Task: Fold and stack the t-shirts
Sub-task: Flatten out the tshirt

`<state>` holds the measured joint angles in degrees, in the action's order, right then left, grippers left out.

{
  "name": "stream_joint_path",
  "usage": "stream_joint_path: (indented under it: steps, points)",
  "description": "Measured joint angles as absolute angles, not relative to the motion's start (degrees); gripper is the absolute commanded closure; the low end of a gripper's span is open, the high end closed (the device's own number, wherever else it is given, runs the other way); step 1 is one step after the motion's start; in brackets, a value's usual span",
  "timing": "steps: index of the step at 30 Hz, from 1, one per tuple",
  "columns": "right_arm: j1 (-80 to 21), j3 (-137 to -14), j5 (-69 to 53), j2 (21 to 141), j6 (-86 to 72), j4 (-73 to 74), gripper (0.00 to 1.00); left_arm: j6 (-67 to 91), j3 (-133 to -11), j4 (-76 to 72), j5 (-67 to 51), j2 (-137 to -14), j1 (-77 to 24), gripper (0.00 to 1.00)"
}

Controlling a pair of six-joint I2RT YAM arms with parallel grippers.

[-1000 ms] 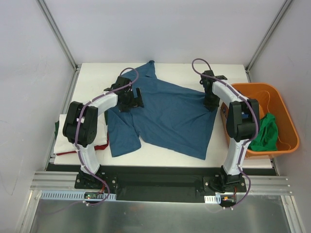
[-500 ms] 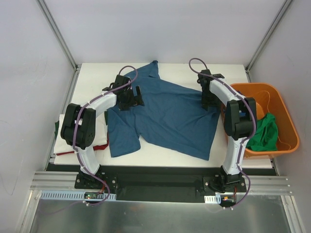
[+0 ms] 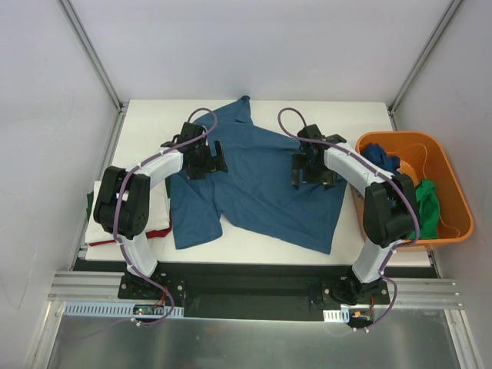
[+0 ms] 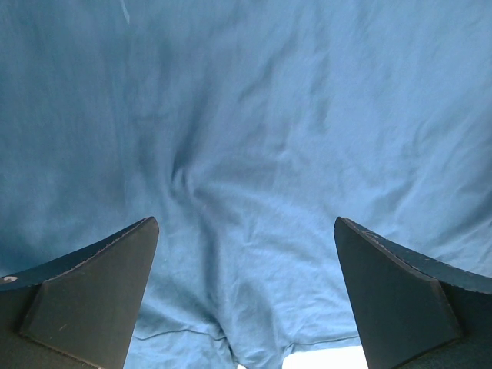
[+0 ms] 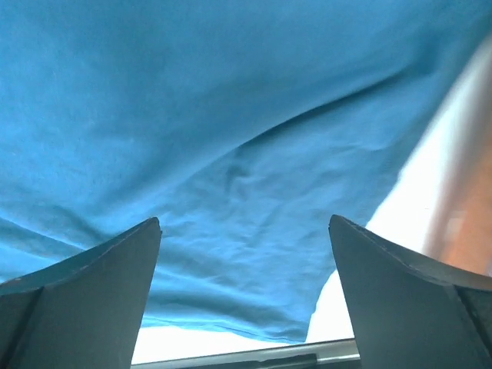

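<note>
fingers on left gripper and right gripper both spread wide, grasping nothing, hovering over the blue shirt lying rumpled mid table; step judged: spreading it flat before folding; next needs fresh pinches at its edges.

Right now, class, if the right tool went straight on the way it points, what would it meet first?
The blue t-shirt spread on the table: it fills the wrist view ahead of the right tool, whose jaws stand open. How near it lies is unclear.
</note>
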<state>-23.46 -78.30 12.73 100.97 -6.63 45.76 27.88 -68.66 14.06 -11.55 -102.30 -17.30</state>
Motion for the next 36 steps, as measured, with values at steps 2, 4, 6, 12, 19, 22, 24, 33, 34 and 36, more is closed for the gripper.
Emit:
stream_joint_path:
  steps: [2, 4, 6, 12, 19, 22, 24, 33, 34, 36]
  points:
    - [-23.35, -76.58, 10.46, 102.1, -6.72, 44.73, 0.04, 27.88, -67.83, 14.11, -11.68, -102.3, -17.3, 0.01]
    - [-23.29, -76.6, 9.58, 104.49, -6.81, 44.12, 0.04, 27.9, -67.2, 14.39, -11.79, -102.3, -17.3, 0.01]
    - [-23.14, -77.52, 9.56, 107.22, -6.79, 43.92, 0.04, 27.92, -66.87, 14.46, -11.77, -102.3, -17.3, 0.01]
    - [-19.73, -81.52, 7.6, 114.04, -6.79, 43.94, 0.04, 28.08, -66.81, 14.41, -10.48, -102.67, -17.26, 0.01]
    - [-14.7, -92.49, 5.93, 121.21, -4.38, 46.11, 0.04, 28.12, -71.0, 14.83, -9.85, -107.81, -16.49, 0.01]
    - [-13.72, -99.83, 5.39, 125.64, -3.09, 47.46, 0.04, 28.08, -74.67, 15.22, -10.17, -110.59, -16.01, 0.01]
    - [-13.23, -103.79, 4.99, 127.87, -2.35, 47.57, 0.04, 27.97, -76.9, 15.33, -10.31, -112.2, -16.01, 0.01]
    - [-13.41, -103.13, 3.77, 122.17, -0.34, 44.91, 0.04, 27.57, -75.22, 15.84, -11.99, -105.91, -16.38, 0.01]
    - [-14.06, -99.77, 3.97, 118.85, -0.34, 43.81, 0.04, 27.62, -73.63, 15.59, -11.9, -103.22, -16.64, 0.01]
    - [-15.99, -92.38, 5.15, 110.45, -0.47, 42.09, 0.04, 27.83, -68.73, 15.46, -11.18, -95.44, -18.17, 0.01]
